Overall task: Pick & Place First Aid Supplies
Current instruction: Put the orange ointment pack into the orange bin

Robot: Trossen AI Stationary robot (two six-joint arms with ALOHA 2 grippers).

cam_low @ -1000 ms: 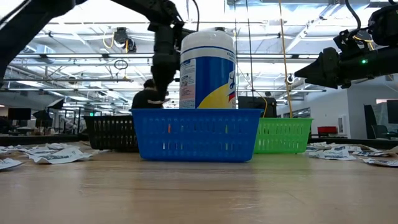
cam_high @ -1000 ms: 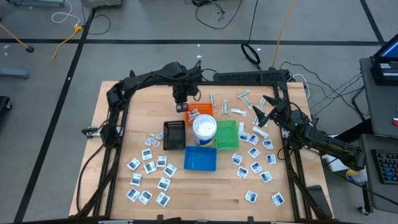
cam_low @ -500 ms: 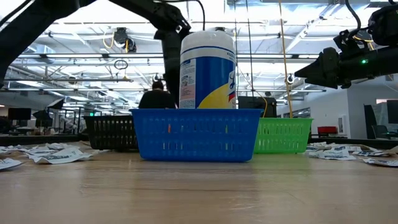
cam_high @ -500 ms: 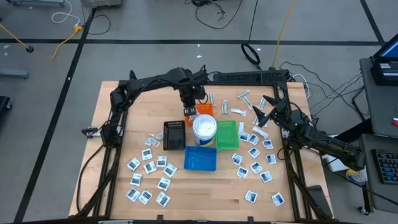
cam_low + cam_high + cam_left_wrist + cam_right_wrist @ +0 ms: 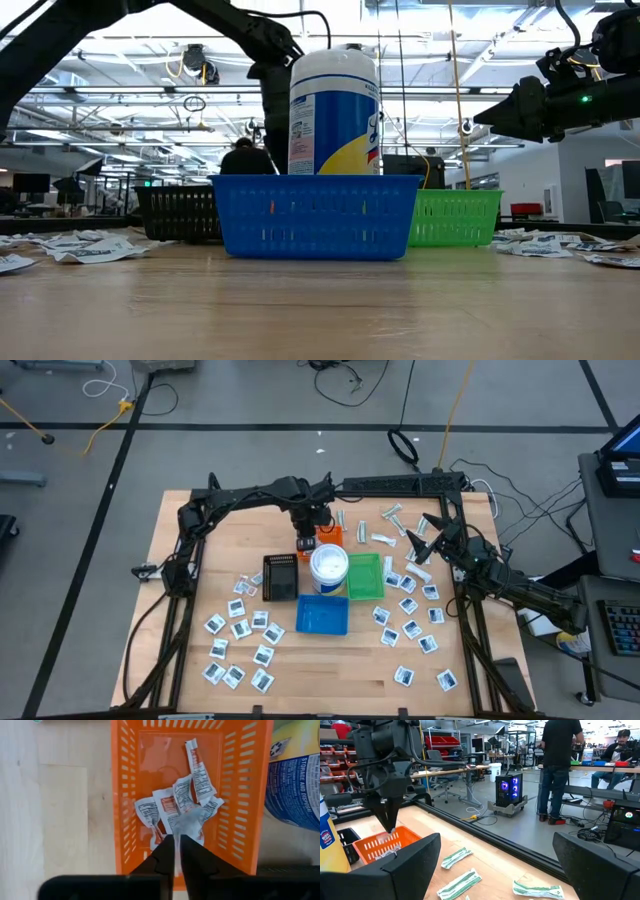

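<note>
The wooden surface [image 5: 200,560] carries 4 small trays clustered at its middle around a white round tub [image 5: 328,566] with a blue band: an orange tray [image 5: 252,795] on the far side, a black tray [image 5: 280,577], a green tray [image 5: 364,577] and a blue tray [image 5: 322,614] nearest the front, apparently set close together so either arm can reach them for sorting. The left arm stretches across from its base so that the left gripper [image 5: 174,857] hangs directly over the orange tray; its fingers [image 5: 162,860] are nearly closed, pinching the edge of a thin, pale packet [image 5: 189,822] that dangles just above the red-marked packets [image 5: 175,802] already lying in that tray, a position that suits dropping it in with its kind. The right gripper [image 5: 497,865] waits above the surface's right side, fingers spread wide and empty, over narrow wrapped strips [image 5: 456,856]. White square packets with blue print [image 5: 240,628] lie scattered front-left and right of the trays, unsorted.
</note>
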